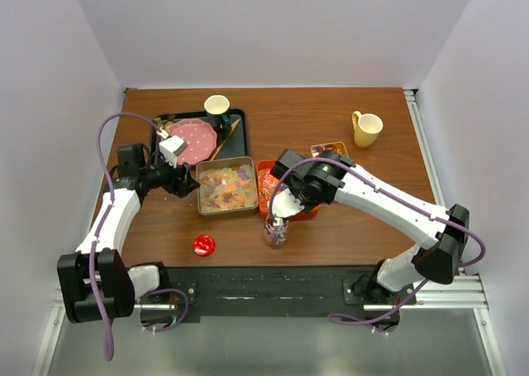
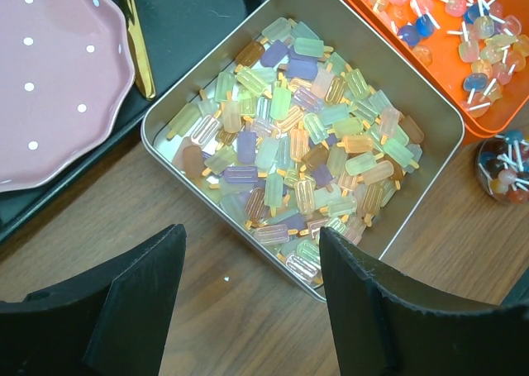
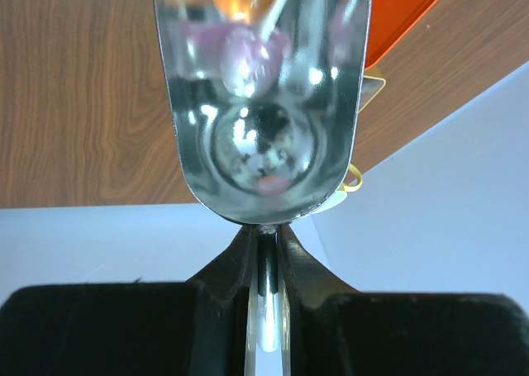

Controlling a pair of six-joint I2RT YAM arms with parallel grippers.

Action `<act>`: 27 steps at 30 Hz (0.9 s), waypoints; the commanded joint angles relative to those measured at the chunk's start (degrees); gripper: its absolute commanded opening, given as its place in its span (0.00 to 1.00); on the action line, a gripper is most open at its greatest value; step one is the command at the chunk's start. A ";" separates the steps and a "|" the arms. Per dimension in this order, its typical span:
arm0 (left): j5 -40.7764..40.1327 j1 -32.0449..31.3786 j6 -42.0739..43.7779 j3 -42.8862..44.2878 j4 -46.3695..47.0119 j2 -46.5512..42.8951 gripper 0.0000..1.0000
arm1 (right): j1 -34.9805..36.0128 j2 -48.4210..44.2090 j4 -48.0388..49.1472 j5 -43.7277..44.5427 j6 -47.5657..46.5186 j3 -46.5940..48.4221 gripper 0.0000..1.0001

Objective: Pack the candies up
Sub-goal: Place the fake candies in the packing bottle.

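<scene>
White walls (image 1: 264,29) close round a brown wooden bench (image 1: 165,227), where a square silver tin (image 2: 165,149) sits near the middle, heaped with pastel candies (image 2: 306,136). More sweets, on small sticks, lie in an orange tray (image 2: 430,74) touching the tin's right side. Others fill a small jar (image 1: 276,231) just off the tin's near right corner. The left tool (image 2: 248,310) hovers at the tin's left edge with its fingers spread and nothing between them. The right tool (image 3: 263,244) is pressed together on the thin handle of a metal scoop (image 3: 264,103) with a few blurred pink pieces in its bowl. In the top view it hangs right of the tin, just above the jar. A red disc (image 1: 203,245) lies nearer than the tin. A black tray (image 2: 198,21) with a pink plate (image 1: 192,139) lies behind the tin to the left. A yellow mug (image 1: 366,128) stands well off to the tin's far right.
</scene>
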 commanded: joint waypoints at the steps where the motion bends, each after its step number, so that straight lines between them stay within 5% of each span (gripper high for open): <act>1: 0.72 0.29 -0.23 -0.14 2.71 -0.89 0.71 | 0.53 -0.20 -12.99 2.51 -0.11 1.38 0.00; 14: 4.40 0.38 -3.31 1.79 4.65 -0.53 0.70 | 0.70 -2.22 -13.78 2.52 1.56 1.73 0.00; 18: 9.85 -0.23 -9.17 4.34 6.04 -2.20 0.63 | -1.57 -1.09 -11.06 -2.57 6.81 4.01 0.00; 24: 14.87 -6.91 -15.70 11.54 3.69 -0.80 0.00 | -11.24 5.24 -1.04 -15.84 16.93 6.92 0.00; 27: 16.37 -9.55 -18.16 13.31 1.23 1.04 0.00 | -13.44 9.72 3.70 -20.40 20.44 8.50 0.00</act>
